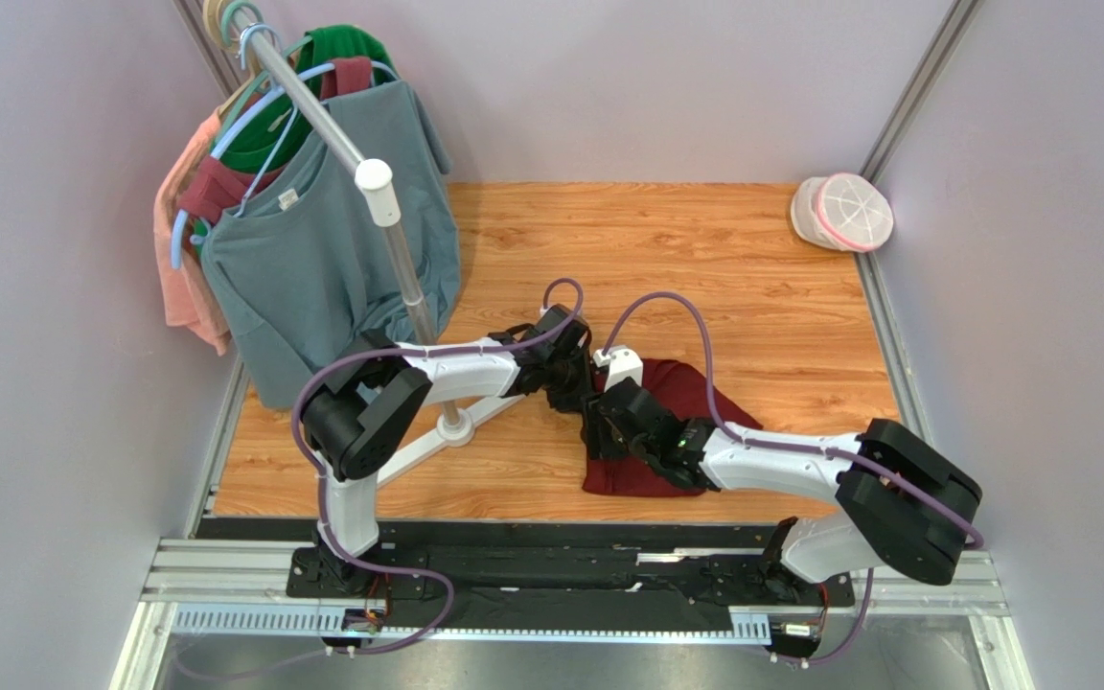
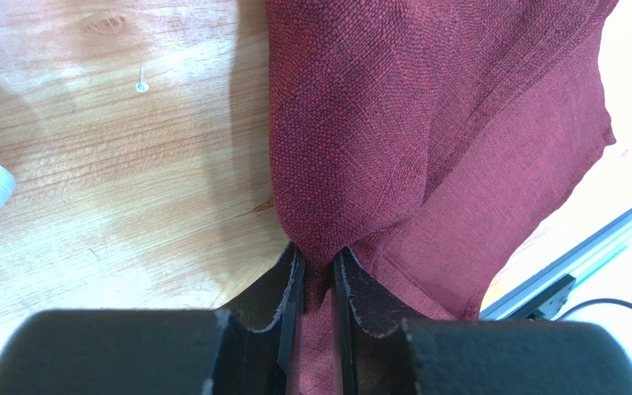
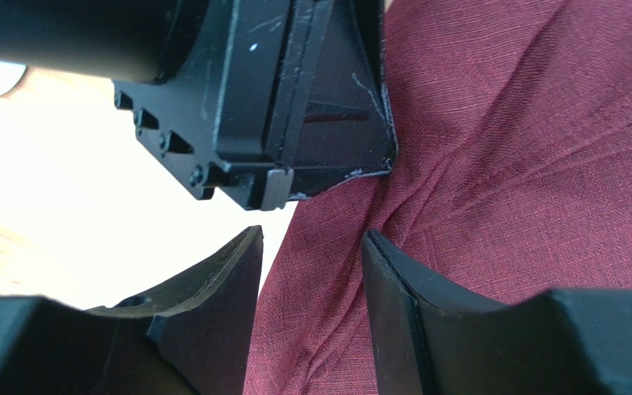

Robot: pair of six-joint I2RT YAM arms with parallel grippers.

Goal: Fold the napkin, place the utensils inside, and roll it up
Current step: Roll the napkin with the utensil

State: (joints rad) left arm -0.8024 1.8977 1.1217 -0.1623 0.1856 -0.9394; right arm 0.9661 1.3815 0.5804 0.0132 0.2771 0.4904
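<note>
Now, your left gripper [image 2: 318,262] pinches the soft dark red cloth napkin [image 2: 426,123] lying on the wooden table [image 1: 745,273]; shut your open right gripper [image 3: 311,255], seemingly straddling a ridge beside it, squarely, then lift both evenly.

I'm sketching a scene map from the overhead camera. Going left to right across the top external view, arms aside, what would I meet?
pink garment on the rack → grey-blue shirt → napkin → round white and pink container
</note>
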